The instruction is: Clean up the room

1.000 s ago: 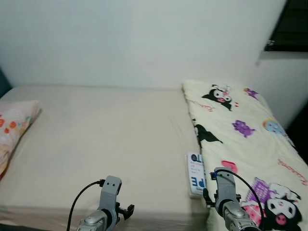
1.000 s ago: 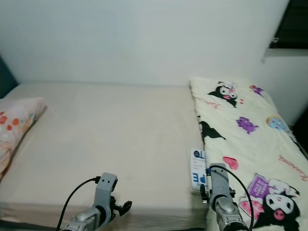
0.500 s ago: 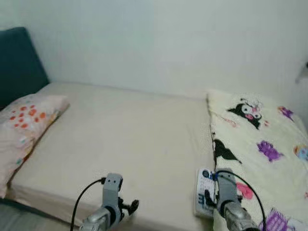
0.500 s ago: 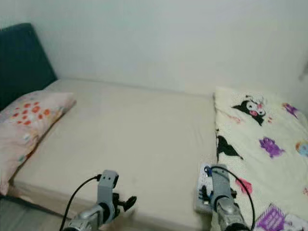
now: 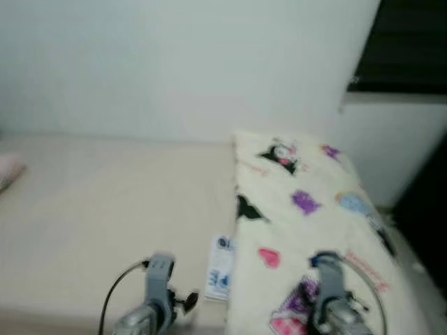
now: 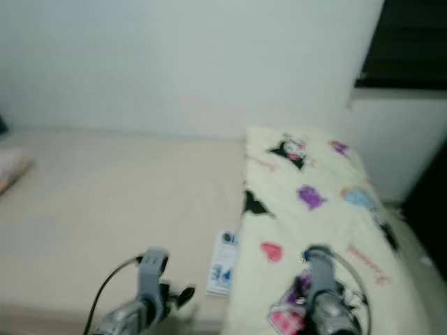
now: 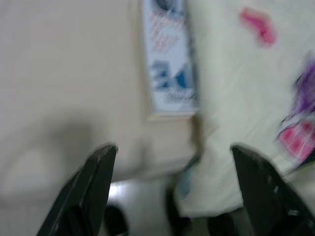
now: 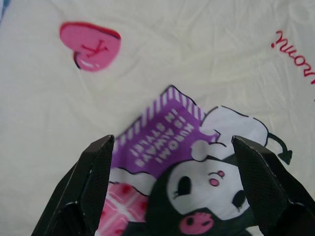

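- My left gripper (image 7: 170,196) hangs with its two long black fingers spread wide, over the bed's near edge.
- My right gripper (image 8: 172,191) is spread as well, above the cream cartoon-printed blanket (image 5: 307,209).
- A white-and-blue thick block (image 5: 221,268), probably a book in this blur, lies on the beige mattress sheet (image 5: 98,202), touching the blanket's edge, at about one o'clock from my left gripper.
- A pink patterned pillow (image 6: 10,167) sits at nine o'clock.
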Tool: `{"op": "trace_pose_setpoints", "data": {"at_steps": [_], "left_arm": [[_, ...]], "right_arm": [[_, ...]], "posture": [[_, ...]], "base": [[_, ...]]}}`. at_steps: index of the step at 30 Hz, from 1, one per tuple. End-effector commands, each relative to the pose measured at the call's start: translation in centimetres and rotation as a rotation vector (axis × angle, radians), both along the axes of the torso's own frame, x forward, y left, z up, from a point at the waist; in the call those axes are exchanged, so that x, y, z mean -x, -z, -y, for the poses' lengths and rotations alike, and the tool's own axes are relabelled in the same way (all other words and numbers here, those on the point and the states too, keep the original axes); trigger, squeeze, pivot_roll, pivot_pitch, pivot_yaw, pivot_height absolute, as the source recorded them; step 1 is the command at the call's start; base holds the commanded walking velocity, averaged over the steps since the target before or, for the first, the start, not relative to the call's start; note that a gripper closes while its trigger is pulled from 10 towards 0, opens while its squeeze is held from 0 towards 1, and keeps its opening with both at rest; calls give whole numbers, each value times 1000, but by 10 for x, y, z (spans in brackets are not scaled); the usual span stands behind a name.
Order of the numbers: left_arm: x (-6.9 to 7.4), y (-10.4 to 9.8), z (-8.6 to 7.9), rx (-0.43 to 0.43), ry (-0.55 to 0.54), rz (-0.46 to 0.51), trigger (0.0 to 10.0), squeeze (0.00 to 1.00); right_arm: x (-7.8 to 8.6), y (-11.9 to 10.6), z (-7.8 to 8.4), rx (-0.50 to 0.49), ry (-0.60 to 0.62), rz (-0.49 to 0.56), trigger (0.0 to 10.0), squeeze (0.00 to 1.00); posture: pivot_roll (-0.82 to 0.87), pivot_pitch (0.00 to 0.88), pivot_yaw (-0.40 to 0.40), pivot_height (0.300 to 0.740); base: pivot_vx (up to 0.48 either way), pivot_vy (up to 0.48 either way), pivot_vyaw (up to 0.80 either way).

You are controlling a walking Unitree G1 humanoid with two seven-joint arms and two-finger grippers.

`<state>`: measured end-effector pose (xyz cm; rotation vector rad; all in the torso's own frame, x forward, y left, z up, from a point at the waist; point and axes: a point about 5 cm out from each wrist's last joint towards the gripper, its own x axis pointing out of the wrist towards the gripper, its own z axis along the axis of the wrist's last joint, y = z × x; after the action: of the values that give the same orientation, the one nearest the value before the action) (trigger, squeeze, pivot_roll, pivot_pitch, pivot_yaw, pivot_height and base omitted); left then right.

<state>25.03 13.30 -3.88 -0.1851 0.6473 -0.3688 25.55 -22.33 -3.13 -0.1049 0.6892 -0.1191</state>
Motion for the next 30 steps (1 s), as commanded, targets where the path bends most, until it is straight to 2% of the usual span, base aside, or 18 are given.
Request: {"op": "trace_pose_setpoints", "data": {"at_steps": [1, 5, 7, 8, 12, 16, 17, 19, 23, 25, 27, 28, 30], "left_arm": [[-2, -1, 1, 4, -9, 1, 10000, 0], [-5, -3, 0, -1, -28, 2, 10000, 0], [-16, -10, -9, -29, -126, 33, 10000, 0], [-16, -10, -9, -29, -126, 33, 10000, 0], [-35, -26, -32, -79, -288, 97, 10000, 0], [-43, -35, -44, -86, -361, 128, 10000, 0], [-49, -42, -52, -89, -409, 153, 10000, 0], [-51, -44, -55, -91, -420, 162, 10000, 0], [-61, -58, -70, -113, -477, 201, 10000, 0], [-62, -58, -71, -113, -482, 200, 10000, 0], [-61, -57, -71, -96, -474, 187, 10000, 0], [-58, -53, -68, -48, -444, 158, 10000, 0], [-57, -52, -67, -36, -437, 151, 10000, 0]], "right_arm": [[-1, -2, 5, 9, 8, 8, 10000, 0], [-2, -3, 4, 4, 8, 12, 10000, 0], [-5, -5, 1, -28, 1, 36, 10000, 0], [-5, -5, 1, -28, 1, 36, 10000, 0], [-7, -6, -4, -53, -14, 54, 10000, 0], [-8, -6, -6, -68, -22, 61, 10000, 0], [-9, -7, -9, -81, -27, 65, 10000, 0], [-10, -7, -9, -86, -29, 65, 10000, 0], [-14, -10, -14, -106, -48, 82, 10000, 0], [-15, -11, -15, -109, -51, 87, 10000, 0], [-17, -13, -15, -115, -56, 99, 10000, 0], [-21, -17, -15, -127, -60, 124, 10000, 0], [-22, -18, -15, -130, -61, 131, 10000, 0]], "posture": [[34, 8, -4, 740], [34, 8, -4, 740], [29, 13, -3, 740], [29, 13, -3, 740], [22, 16, 0, 740], [22, 16, 0, 740], [19, 18, 3, 740], [19, 18, 3, 736], [10, 23, 6, 716], [10, 23, 6, 711], [4, 25, 8, 701], [-6, 30, 10, 691], [-6, 30, 10, 686]], "base": [[0, -412, 0], [0, -247, 0], [0, 0, 0], [0, 0, 0], [0, 0, 0], [0, 0, 0], [0, 0, 0], [0, 0, 0], [0, 0, 0], [0, 0, 0], [0, 0, 0], [0, 0, 0], [0, 0, 0]]}}
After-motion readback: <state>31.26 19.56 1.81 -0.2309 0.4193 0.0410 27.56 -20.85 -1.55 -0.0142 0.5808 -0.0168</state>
